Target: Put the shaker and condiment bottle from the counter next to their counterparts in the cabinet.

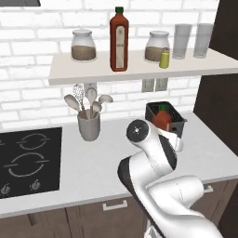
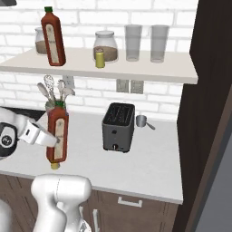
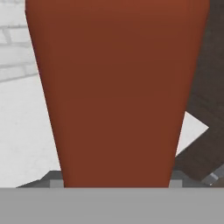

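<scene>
The condiment bottle (image 2: 57,136) is tall and red-brown with rounded shoulders, a beige label and a green cap, and it stands upright, lifted clear of the counter (image 2: 149,163). The gripper (image 2: 53,139) is clamped on its body about halfway up. A small yellow shaker (image 2: 55,166) shows just beneath its base. On the cabinet (image 2: 136,68) stand the beige-labelled red bottle (image 2: 53,38) and its yellow shaker twin (image 2: 99,58).
</scene>
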### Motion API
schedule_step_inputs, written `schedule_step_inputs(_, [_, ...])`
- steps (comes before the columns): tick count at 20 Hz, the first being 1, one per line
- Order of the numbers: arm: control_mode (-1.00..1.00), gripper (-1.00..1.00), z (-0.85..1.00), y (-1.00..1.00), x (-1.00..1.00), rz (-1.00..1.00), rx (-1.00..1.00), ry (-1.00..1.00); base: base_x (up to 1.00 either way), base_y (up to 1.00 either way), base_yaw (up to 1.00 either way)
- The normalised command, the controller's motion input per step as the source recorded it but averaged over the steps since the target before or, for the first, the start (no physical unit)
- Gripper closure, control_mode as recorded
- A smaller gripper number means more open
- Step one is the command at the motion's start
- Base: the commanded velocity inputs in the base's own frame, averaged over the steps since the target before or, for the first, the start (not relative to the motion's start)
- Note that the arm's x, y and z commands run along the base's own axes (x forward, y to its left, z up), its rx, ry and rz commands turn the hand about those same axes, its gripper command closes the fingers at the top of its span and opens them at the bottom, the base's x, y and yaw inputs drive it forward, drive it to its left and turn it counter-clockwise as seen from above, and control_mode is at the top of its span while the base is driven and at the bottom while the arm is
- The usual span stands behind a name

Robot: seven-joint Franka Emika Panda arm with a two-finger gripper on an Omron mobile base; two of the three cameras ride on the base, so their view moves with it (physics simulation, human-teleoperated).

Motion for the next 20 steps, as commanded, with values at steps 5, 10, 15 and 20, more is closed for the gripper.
schedule_step_inputs(5, [-1.00, 1.00, 0.55, 0.50, -0.30, 0.23, 0.00, -0.11, 0.00, 0.00, 0.00])
schedule_step_inputs(10, [-1.00, 1.00, 0.79, 0.61, 0.00, 0.27, 0.00, -0.04, 0.00, 0.00, 0.00])
schedule_step_inputs(15, [-1.00, 1.00, 0.84, 0.55, 0.03, 0.23, 0.00, -0.05, 0.00, 0.00, 0.00])
schedule_step_inputs(20, [-1.00, 1.00, 0.93, 0.37, 0.00, 0.18, 0.00, -0.17, 0.00, 0.00, 0.00])
